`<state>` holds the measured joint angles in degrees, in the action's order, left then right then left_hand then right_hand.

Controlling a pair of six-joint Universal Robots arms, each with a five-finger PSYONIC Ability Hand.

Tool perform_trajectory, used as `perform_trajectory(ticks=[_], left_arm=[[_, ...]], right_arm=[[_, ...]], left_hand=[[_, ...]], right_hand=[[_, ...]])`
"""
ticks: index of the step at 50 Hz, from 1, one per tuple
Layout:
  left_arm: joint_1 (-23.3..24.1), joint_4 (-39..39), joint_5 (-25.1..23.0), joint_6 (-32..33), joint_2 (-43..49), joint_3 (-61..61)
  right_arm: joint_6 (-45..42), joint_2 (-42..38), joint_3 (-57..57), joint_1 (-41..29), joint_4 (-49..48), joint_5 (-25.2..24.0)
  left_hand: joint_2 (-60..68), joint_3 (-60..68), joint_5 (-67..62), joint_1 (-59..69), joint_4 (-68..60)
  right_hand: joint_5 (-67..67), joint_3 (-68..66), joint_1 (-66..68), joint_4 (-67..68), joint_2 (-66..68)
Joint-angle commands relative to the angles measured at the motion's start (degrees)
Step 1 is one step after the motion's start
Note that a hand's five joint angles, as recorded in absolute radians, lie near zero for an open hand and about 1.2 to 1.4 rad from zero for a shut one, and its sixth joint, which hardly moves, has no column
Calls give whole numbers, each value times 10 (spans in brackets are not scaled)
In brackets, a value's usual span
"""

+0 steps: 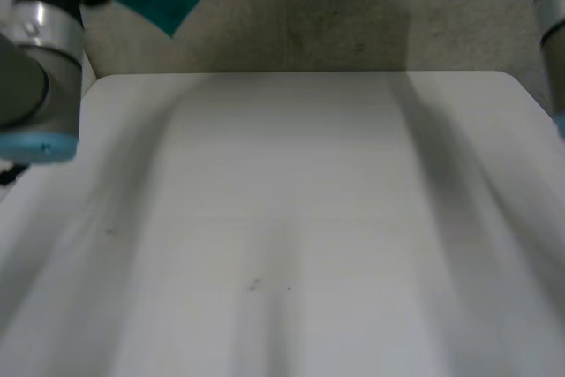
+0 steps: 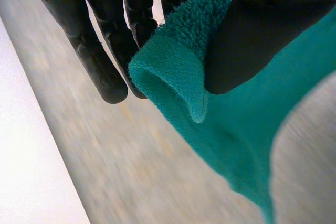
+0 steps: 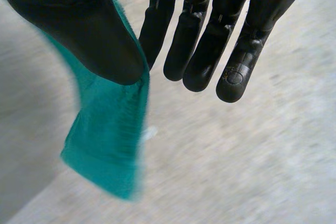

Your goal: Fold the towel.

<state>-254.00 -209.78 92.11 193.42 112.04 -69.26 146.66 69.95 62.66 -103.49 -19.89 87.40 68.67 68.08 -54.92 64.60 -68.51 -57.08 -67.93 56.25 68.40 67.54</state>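
the left hand (image 2: 273, 30) has the teal towel (image 2: 173, 77) pinched: in the left wrist view its thumb presses down on the fluffy cloth, close to a hemmed edge that curls over below the thumb. its fingers (image 2: 105, 51) reach out nearly straight behind the cloth, and the ones farthest from the thumb touch nothing. the right hand (image 3: 79, 30) grips in much the same way. in the right wrist view its thumb clamps an edge of the towel against the nearest finger, and a corner of the cloth hangs loose below the thumb. the other fingers (image 3: 205, 51) are straight and close together, clear of the cloth. in the head view the towel is off the white table (image 1: 291, 218), up in the air in front of the grey wall past its far edge. it hangs lower by the left arm (image 1: 40, 68) than in the middle. the right arm (image 1: 552, 6) stands at the opposite side of the table.
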Motion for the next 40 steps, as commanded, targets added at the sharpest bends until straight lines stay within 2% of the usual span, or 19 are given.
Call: perform_trajectory(ticks=[1,8,10,12,16,20,22,23,26,27,28,30,32,38,40], left_arm=[[-4,0,-23,-27,55,-88],[-5,4,-33,-25,143,-140],[-7,9,-33,-23,158,-149],[-8,16,-32,-21,171,-170],[-15,45,-32,-10,165,-213],[-38,95,-32,19,112,-262],[-57,160,-32,53,40,-309],[-57,161,-32,53,40,-309],[-69,266,-32,85,-30,-351],[-70,287,-32,87,-42,-357],[-70,287,-32,87,-42,-357],[-73,363,-33,90,-83,-370],[-73,404,-34,89,-95,-372],[-71,403,-33,88,-94,-361],[-74,388,-33,87,-91,-350]], right_arm=[[-7,-31,111,-4,6,-13],[-6,-132,131,-4,35,-7],[-7,-139,132,-3,44,-7],[-10,-157,135,1,94,-7],[-16,-149,143,3,146,-8],[-63,-78,181,5,264,-14],[-94,-47,205,5,303,-15],[-130,-21,228,7,335,-16],[-237,50,302,27,393,-9],[-237,50,302,27,393,-9],[-311,88,354,52,412,-7],[-327,96,364,58,414,-8],[-350,103,376,67,414,-10],[-335,92,355,67,363,-12],[-300,50,312,65,315,-10]], left_hand=[[113,119,-151,154,-115],[113,119,-151,154,-115],[113,119,-151,154,-115],[113,119,-151,154,-115],[113,119,-151,154,-115],[113,119,-151,154,-115],[113,119,-151,154,-115],[113,119,-151,154,-115],[113,119,-151,154,-115],[113,119,-151,154,-115],[113,119,-151,154,-115],[113,119,-151,154,-115],[113,119,-151,154,-115],[113,119,-151,154,-115],[113,119,-151,154,-115]], right_hand=[[-129,-121,237,116,125],[-129,-121,237,116,125],[-129,-121,237,116,125],[-129,-121,237,116,125],[-129,-121,237,116,125],[-129,-121,237,116,125],[-129,-121,237,116,125],[-129,-121,237,116,125],[-129,-121,237,116,125],[-129,-121,237,116,125],[-129,-121,237,116,125],[-129,-121,237,116,125],[-129,-121,237,116,125],[-129,-121,237,116,125],[-129,-121,237,116,125]])
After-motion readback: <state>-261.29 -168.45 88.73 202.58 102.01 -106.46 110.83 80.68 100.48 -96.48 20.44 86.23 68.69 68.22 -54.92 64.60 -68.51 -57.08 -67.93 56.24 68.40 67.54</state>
